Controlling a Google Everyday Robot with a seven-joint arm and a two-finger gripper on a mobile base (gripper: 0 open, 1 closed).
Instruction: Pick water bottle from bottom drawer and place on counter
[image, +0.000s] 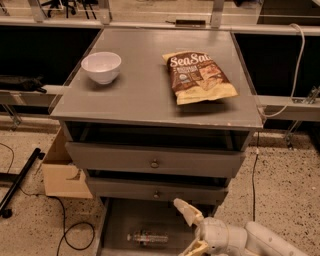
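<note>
The water bottle (147, 238) lies on its side on the floor of the open bottom drawer (120, 222), near the middle front. My gripper (190, 231) is over the drawer's right part, to the right of the bottle and apart from it. Its two pale fingers are spread open and hold nothing; one fingertip (182, 208) points up-left, the other sits at the lower frame edge. The grey counter (150, 90) is the cabinet's top surface above.
A white bowl (101, 66) stands at the counter's left rear and a brown chip bag (200, 76) lies at its right. Two knobbed drawers (155, 162) sit above the bottom one. A cardboard box (62, 172) and cables are on the floor to the left.
</note>
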